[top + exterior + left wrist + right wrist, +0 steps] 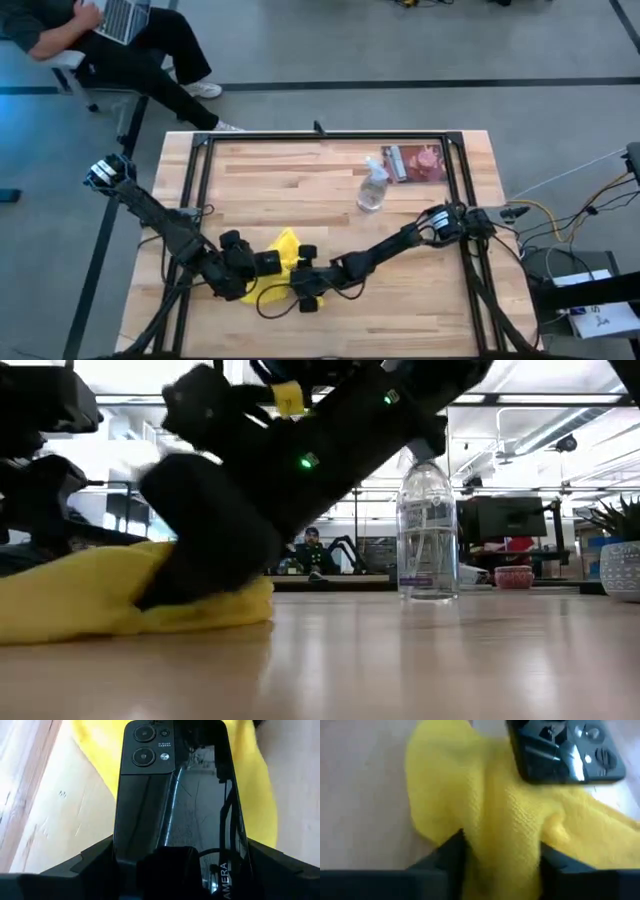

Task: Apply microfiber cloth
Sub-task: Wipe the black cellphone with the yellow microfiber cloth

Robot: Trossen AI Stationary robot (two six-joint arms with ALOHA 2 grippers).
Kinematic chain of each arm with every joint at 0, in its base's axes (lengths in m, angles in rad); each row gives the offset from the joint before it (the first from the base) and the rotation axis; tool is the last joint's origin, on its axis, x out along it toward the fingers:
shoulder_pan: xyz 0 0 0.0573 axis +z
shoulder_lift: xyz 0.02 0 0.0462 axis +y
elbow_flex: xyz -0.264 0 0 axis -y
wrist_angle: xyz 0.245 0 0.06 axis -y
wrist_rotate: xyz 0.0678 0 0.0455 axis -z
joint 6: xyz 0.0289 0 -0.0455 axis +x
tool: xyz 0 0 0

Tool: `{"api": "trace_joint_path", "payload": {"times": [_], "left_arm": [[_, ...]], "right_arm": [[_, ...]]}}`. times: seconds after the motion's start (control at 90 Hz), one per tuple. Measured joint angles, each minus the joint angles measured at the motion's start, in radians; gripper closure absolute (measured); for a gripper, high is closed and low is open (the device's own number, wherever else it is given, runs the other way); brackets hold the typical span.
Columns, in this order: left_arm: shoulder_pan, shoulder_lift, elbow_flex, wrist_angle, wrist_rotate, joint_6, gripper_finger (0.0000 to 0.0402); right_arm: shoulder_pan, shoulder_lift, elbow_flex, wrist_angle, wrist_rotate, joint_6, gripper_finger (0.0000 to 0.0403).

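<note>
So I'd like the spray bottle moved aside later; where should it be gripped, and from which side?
Probably around the spray bottle's straight clear body, below the narrow neck, coming in level from the right arm's side. It stands upright and apart from the cloth, where both grippers are busy, and the card lies just behind it.

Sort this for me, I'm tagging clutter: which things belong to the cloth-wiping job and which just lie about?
In the job:
microfiber cloth, gripped by the right gripper
black phone, held by the left gripper

Lying about:
spray bottle
printed card behind it
</note>
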Motion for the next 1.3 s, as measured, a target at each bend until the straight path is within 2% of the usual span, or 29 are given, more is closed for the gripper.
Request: {"api": "trace_joint_path", "payload": {"times": [0.044, 0.089, 0.289, 0.4, 0.533, 0.633, 0.878, 1.056, 1.3], "left_arm": [[-0.002, 0.006, -0.007, 0.018, -0.003, 0.01, 0.0082], [-0.002, 0.016, -0.013, 0.042, -0.003, 0.028, 0.0082], [-0.004, 0.106, -0.023, 0.205, -0.044, 0.136, 0.0082], [-0.003, 0.17, -0.013, 0.282, -0.079, 0.197, 0.0082], [-0.001, 0.241, 0.024, 0.337, -0.111, 0.24, 0.0082], [0.004, 0.286, 0.067, 0.352, -0.139, 0.251, 0.0082], [0.01, 0.338, 0.152, 0.362, -0.194, 0.261, 0.0082], [0.012, 0.342, 0.179, 0.365, -0.2, 0.273, 0.0082], [0.027, 0.346, 0.187, 0.446, -0.2, 0.312, 0.0083]], "right_arm": [[0.002, -0.02, 0.005, -0.083, 0.0, -0.014, 0.0367], [0.006, -0.041, 0.013, -0.174, 0.0, -0.024, 0.0386], [0.035, -0.176, 0.03, -0.513, 0.016, -0.001, 0.0387], [0.052, -0.274, 0.032, -0.588, 0.069, 0.003, 0.0397], [0.059, -0.357, 0.032, -0.548, 0.114, -0.013, 0.0395], [0.055, -0.361, 0.032, -0.464, 0.11, -0.054, 0.0399], [0.034, -0.222, 0.031, -0.218, -0.023, -0.094, 0.0401], [0.028, -0.119, 0.062, -0.118, -0.027, -0.119, 0.0402], [0.006, -0.038, 0.18, -0.107, -0.028, -0.123, 0.0402]]}}
